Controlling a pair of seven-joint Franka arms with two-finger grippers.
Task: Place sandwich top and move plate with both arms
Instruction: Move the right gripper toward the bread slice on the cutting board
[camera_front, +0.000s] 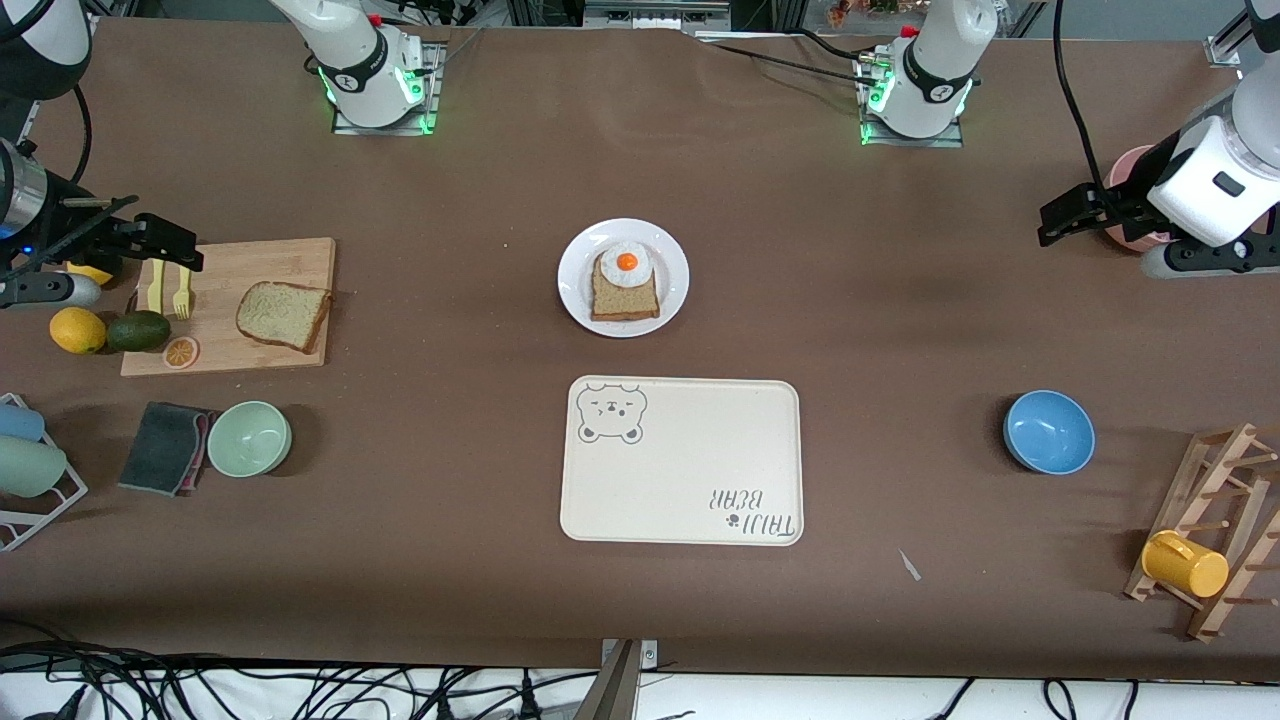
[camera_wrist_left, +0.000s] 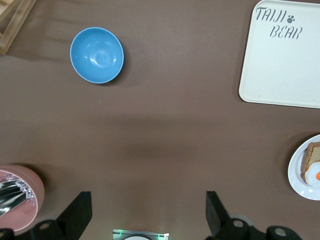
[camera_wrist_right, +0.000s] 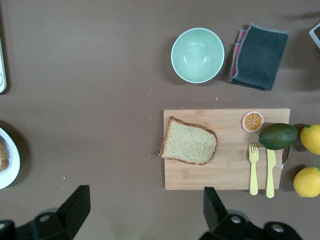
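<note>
Nearest you sits the cream rectangular bear-print tray (camera_front: 682, 461); your right gripper (camera_front: 165, 240), jaws apart, hangs beside the wooden cutting board (camera_front: 228, 306) bearing the light brown sandwich top (camera_front: 283, 315), then the round white plate (camera_front: 623, 277) mid-tabletop, left gripper (camera_front: 1068, 215) likewise apart

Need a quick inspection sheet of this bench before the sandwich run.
Surface: brown table cover.
Job's things: brown bread slice on wooden board; egg-topped slice on round white plate.
Clutter: cream bear tray, green bowl, blue bowl, grey cloth, lemons, avocado, yellow cutlery, pink cup, yellow mug on wooden rack.
Grippers: right gripper open over table near board; left gripper open by pink cup; both waiting.
Cables: black bundle below table edge.
Surroundings: white robot arms and equipment at back edge of table.
</note>
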